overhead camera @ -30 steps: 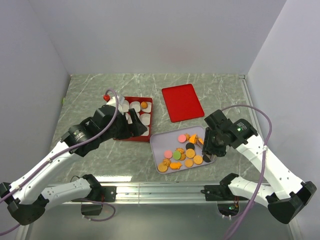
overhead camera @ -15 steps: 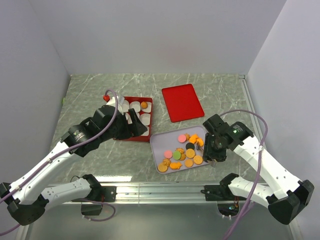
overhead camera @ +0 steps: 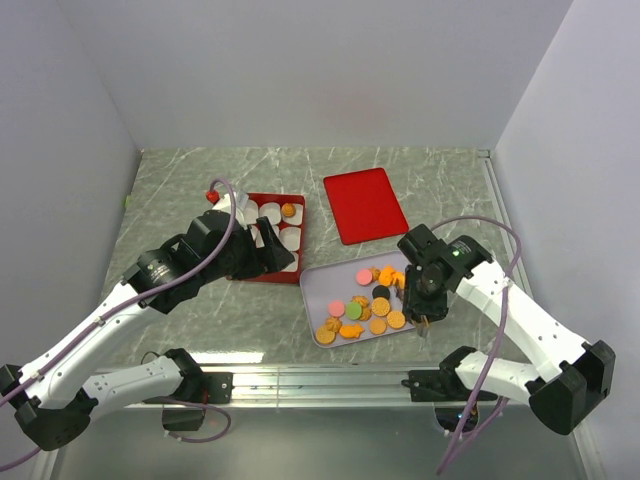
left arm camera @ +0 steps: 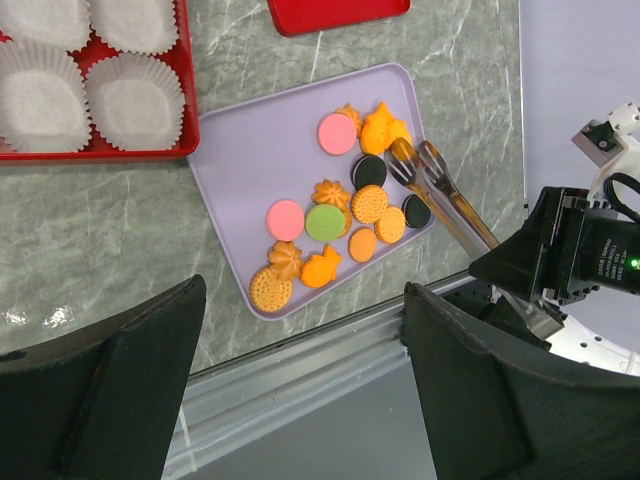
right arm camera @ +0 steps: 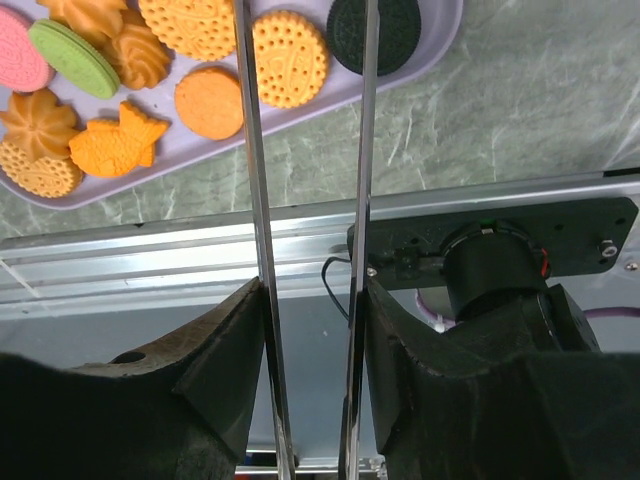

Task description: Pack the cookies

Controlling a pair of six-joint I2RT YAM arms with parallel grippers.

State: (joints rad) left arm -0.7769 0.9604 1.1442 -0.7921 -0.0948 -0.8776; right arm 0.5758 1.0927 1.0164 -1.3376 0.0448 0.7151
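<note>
The cookies [overhead camera: 364, 304], round and shaped, orange, pink, green and black, lie on a lilac tray [overhead camera: 312, 283]; they also show in the left wrist view [left arm camera: 340, 215]. My right gripper [overhead camera: 424, 312] is shut on metal tongs [left arm camera: 447, 200] at the tray's right end. In the right wrist view my right gripper [right arm camera: 312, 300] holds the tongs [right arm camera: 250, 150] with their arms apart, either side of a dotted golden cookie [right arm camera: 290, 58]. My left gripper [overhead camera: 275, 252] is open and empty above the red box [overhead camera: 262, 277]; its fingers [left arm camera: 100, 390] frame the left wrist view.
The red box holds white paper cups [left arm camera: 135, 95]; one far cup holds an orange cookie [overhead camera: 289, 210]. A flat red lid [overhead camera: 365, 205] lies behind the tray. An aluminium rail [overhead camera: 320, 380] runs along the near edge. Walls close in on three sides.
My right arm has lowered and turned a little, keeping the tongs over the right end of the tray. My left arm has not moved.
</note>
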